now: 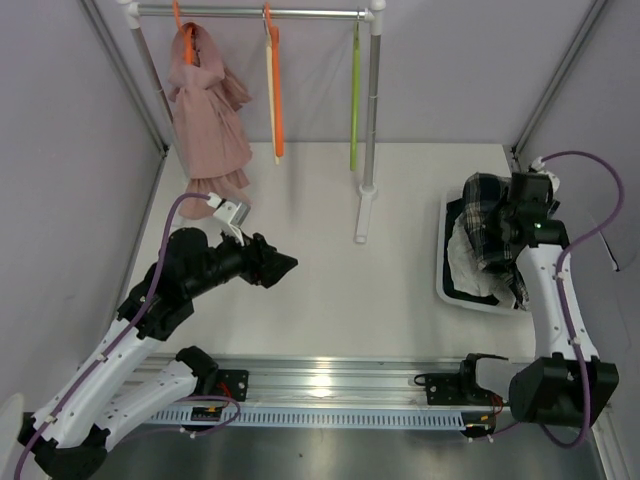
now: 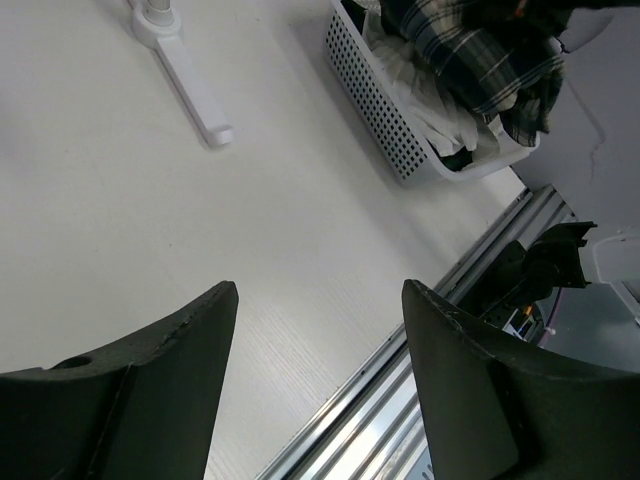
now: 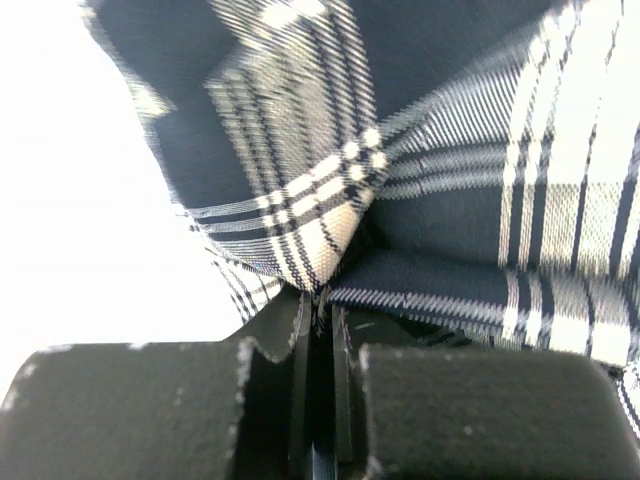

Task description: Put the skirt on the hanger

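While right pincer (image 3: pixel 318 300) is clenching thin fold of skirt (image 3: pixel 450 150) in basket (image 1: pixel 447 285) at tabletop's (image 1: pixel 330 290) right, fabric is risking slipping out or dragging white cloth (image 1: pixel 462 262) along. Left pincer (image 2: pixel 318 300) is hovering released; hanger (image 1: pixel 269 95) is hanging on rail (image 1: pixel 250 12), well apart.

right gripper (image 3: pixel 318 302) fingertips sunk in skirt (image 3: pixel 450 150) folds near the counter's right edge, skirt cropped at the top and right in the wrist view, white cloth (image 1: pixel 462 258) mostly buried beneath it, hanger (image 1: pixel 270 100) edge-on at the back edge, its outline too thin to read
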Tool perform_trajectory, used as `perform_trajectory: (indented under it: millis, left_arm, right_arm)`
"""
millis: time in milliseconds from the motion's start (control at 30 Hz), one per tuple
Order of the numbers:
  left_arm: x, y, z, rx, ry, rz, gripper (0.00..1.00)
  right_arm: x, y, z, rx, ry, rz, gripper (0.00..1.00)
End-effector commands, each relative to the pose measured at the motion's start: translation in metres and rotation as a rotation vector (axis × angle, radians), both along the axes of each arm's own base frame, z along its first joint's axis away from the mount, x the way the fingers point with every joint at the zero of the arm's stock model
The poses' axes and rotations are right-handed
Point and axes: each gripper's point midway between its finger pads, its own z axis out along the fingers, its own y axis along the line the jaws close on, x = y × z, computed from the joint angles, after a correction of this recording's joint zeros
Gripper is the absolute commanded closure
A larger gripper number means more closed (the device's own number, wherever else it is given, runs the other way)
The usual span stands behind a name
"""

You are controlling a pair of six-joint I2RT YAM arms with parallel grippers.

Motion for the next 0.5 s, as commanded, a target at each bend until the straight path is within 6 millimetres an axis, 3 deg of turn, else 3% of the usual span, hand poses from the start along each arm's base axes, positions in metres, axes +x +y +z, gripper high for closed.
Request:
perform_trajectory:
  millis: [0,200,333,367,433,467]
  left_arm:
    - [-0.003,-0.002,0.023,-0.046,-0.04,-0.005,0.28]
    - [-0.004,-0.001,0.025,-0.048,-0.046,-0.002,0.29]
    - [-0.004,0.0,0.024,-0.047,-0.045,-0.002,0.29]
    - [-0.004,0.001,0.026,-0.047,-0.049,0.0,0.29]
    - [-0.004,0.001,0.024,-0.045,-0.047,0.002,0.29]
    - [-0.004,0.001,0.026,-0.048,-0.051,0.002,0.29]
  right_arm:
    - [-0.003,0.006,0.071,0.001,-0.151,0.037,1.0]
    - [-0.006,0.036,0.132,0.037,-0.288,0.143,1.0]
    - [-0.009,0.075,0.172,0.049,-0.388,0.264,1.0]
    - [-0.012,0.096,0.18,0.056,-0.405,0.325,1.0]
    - [-0.015,0.107,0.198,0.029,-0.442,0.332,1.0]
    - [-0.021,0.126,0.21,0.031,-0.468,0.38,1.0]
